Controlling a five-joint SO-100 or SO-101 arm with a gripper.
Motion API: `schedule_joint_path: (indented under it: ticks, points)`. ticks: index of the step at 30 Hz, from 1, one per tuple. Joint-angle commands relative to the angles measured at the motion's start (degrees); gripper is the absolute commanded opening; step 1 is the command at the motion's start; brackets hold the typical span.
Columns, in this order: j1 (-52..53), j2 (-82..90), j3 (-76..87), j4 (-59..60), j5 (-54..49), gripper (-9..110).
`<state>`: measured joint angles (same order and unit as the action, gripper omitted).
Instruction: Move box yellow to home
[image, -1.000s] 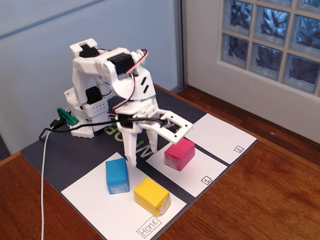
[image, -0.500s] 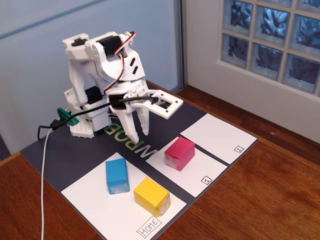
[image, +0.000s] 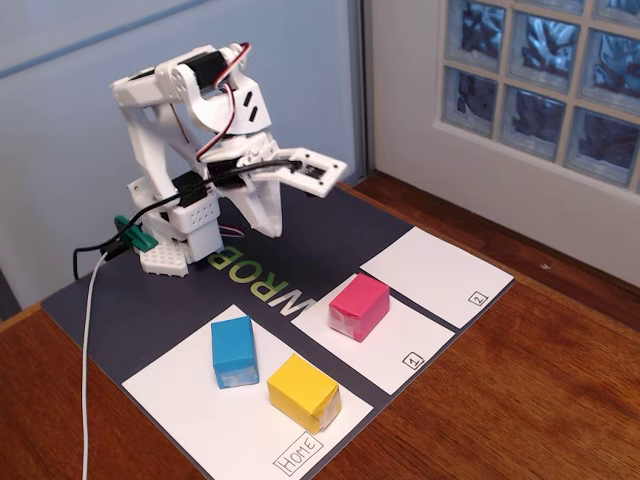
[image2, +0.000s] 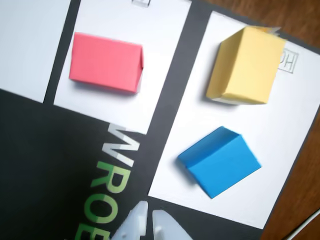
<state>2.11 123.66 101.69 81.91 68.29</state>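
On the big white sheet (image: 200, 400) with the "Home" label (image: 299, 458) at its corner, the yellow box (image: 303, 392) sits well below and in front of the raised gripper (image: 268, 225) in the fixed view, resting flat near that label. Just beside it on the same sheet stands the blue box (image: 233, 351), apart from it by a narrow gap. Off to the right in the fixed view, the pink box (image: 359, 306) rests on the smaller sheet marked "1" (image: 400, 340), with the sheet marked "2" (image: 435, 275) beyond it. All sheets lie on a dark mat (image: 130, 310). The gripper hangs in the air over the mat's lettering, holding nothing. In the wrist view its white tips (image2: 137, 225) show at the bottom edge, close together with only a thin slit between them, the yellow box (image2: 247, 66) far ahead.
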Motion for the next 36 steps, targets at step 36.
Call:
schedule_joint_path:
  ticks: [36]
  points:
    - [1.1, 52.6, 58.8, 1.4, 8.0, 0]
